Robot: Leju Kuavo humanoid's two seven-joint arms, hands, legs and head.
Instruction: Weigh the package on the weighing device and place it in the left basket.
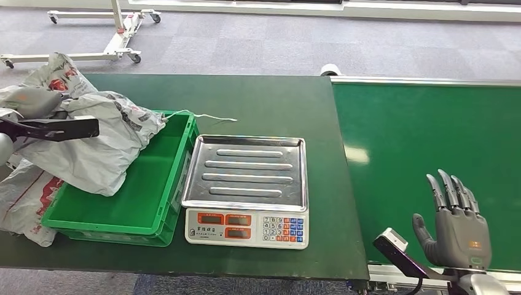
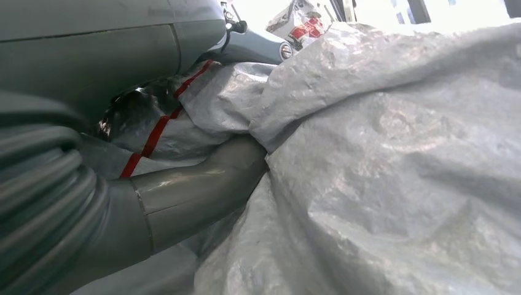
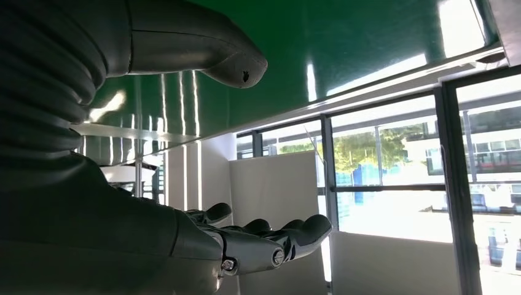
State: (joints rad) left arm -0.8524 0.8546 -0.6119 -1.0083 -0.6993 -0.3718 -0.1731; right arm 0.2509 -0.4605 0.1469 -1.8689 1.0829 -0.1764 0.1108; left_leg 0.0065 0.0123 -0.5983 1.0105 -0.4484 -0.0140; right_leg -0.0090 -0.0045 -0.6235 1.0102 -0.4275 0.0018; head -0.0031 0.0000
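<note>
Left hand (image 1: pixel 27 103) grips grey package (image 1: pixel 92 147) at its upper end; package droops over left rim of green basket (image 1: pixel 147 203), partly inside it. Scale (image 1: pixel 247 190) just right of basket on desk (image 1: pixel 270 98), tray bare. Right hand (image 1: pixel 454 227) over green belt (image 1: pixel 430 153), fingers spread, holding nothing

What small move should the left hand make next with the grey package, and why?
Probably lower the package a little further into the green basket and then let go. The left hand grips it at the basket's left edge, and it drapes half inside, half over the rim. The scale tray is bare, so weighing seems finished. The right hand hangs open over the conveyor.
</note>
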